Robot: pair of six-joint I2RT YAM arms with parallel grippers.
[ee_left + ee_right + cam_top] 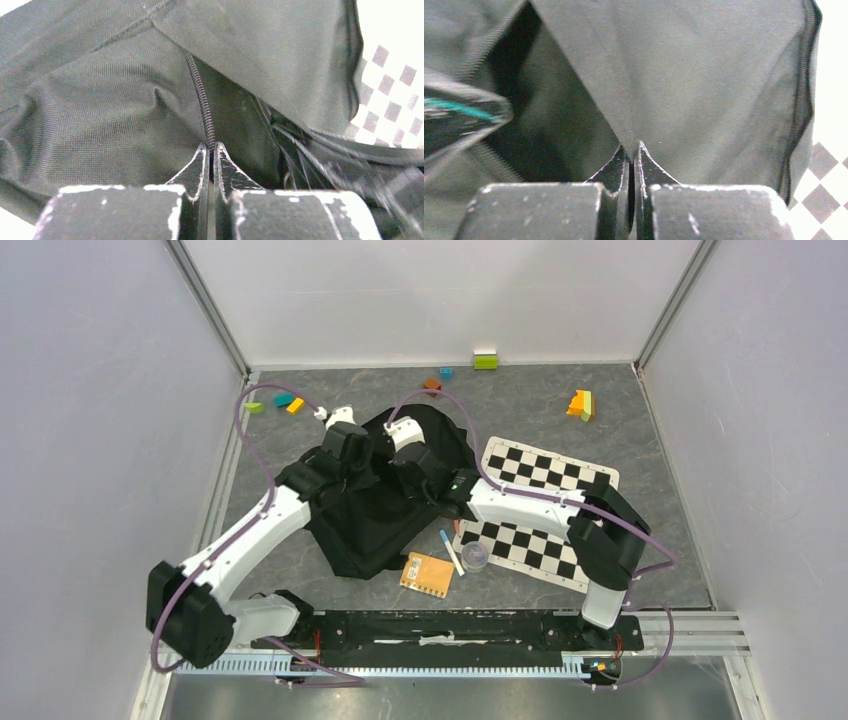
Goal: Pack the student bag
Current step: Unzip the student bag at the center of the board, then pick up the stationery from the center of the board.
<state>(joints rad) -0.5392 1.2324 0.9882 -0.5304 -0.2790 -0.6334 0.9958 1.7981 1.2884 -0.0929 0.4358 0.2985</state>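
The bag (385,515) lies slumped near the middle of the counter, a little toward the left edge, with one side overlapping the board (545,472), which runs toward the right edge. Both arms reach over the bag from the near edge and meet above it. The left gripper (211,150) has its jaws together, pinching the cloth right at the zip (201,97), where the teeth run up from its tips. The right gripper (634,150) is likewise clamped on a fold of the bag's cloth, with a dark gap of the opening up to its left. Two pinches this close together, one on each side of the seam, look meant to pull the mouth apart and hold it wide enough for loading, since the limp cloth would otherwise fall shut. The likely cargo waits outside, between the bag and the near edge: an orange pad (427,574), a pen (451,552) and a small clear cup (474,557). With both grippers busy on the cloth, packing looks barely begun. Coloured blocks (580,405) sit scattered along the far edge.
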